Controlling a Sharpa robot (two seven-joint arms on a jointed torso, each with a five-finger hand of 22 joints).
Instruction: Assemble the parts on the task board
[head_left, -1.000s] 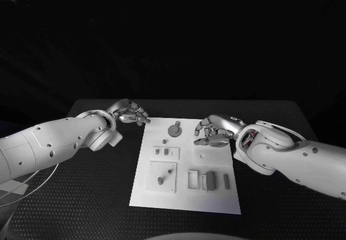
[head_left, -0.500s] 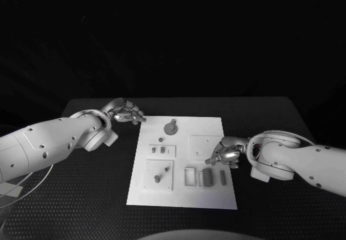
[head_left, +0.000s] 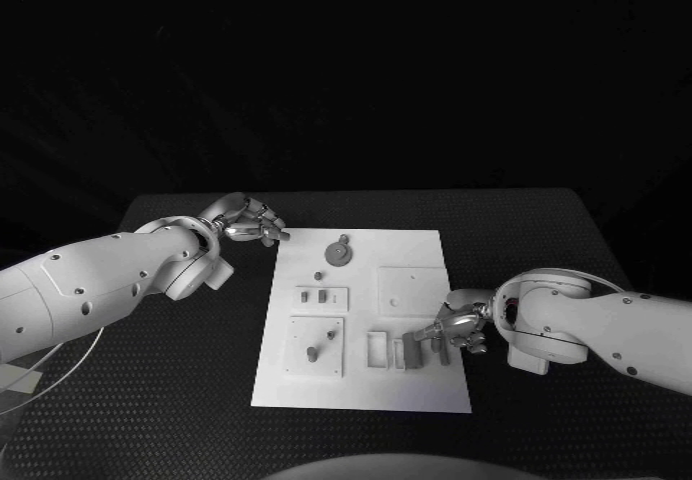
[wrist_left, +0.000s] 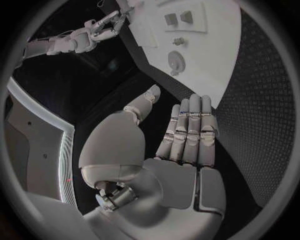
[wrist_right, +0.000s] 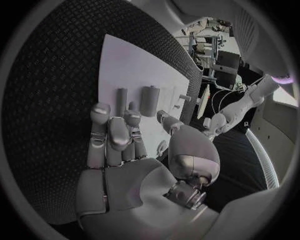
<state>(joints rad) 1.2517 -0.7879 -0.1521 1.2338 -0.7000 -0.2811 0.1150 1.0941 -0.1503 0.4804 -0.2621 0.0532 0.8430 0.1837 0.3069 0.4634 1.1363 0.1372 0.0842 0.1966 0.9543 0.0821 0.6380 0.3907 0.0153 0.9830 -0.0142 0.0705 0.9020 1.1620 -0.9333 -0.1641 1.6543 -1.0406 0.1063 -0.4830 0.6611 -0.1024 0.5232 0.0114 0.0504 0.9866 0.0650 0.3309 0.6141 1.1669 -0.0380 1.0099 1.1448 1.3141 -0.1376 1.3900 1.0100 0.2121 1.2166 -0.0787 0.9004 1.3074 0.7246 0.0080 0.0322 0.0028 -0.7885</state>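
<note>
Lying nearest on the black table (head_left: 159, 380), the white board (head_left: 361, 392), its long side running near to far. Near its near right corner, a row of dark bars (wrist_right: 149, 100) lying flat beside a pale open frame (head_left: 379, 350). Hovering right at that row, the right hand (head_left: 454, 328): fingers curled unevenly, thumb held apart, nothing in its grip, fingertips (wrist_right: 100, 111) just short of the bars. Touching or not, cannot tell.

Moved here within the last second, from the far middle of the board down to this near right corner. Reads as the approach to a pick: next likely a pinch on one bar, calling for a narrow, careful closing so the neighbours stay in place.

To the left of the row, a square plate with a small lever (head_left: 315, 350). Just beyond it, a smaller block holding two stubby pieces (head_left: 322, 296). Farther on, a lone peg (head_left: 317, 275), then the round gear (head_left: 340, 252) near the far edge. No change among these parts; assembly apparently at an early stage, with pieces spread out and unjoined.

Farthest, off the far left corner of the board, the left hand (head_left: 248, 222): palm bare, fingers straight and together, thumb apart, holding nothing. Much the same place as a second ago, seemingly waiting well apart from the right hand.
</note>
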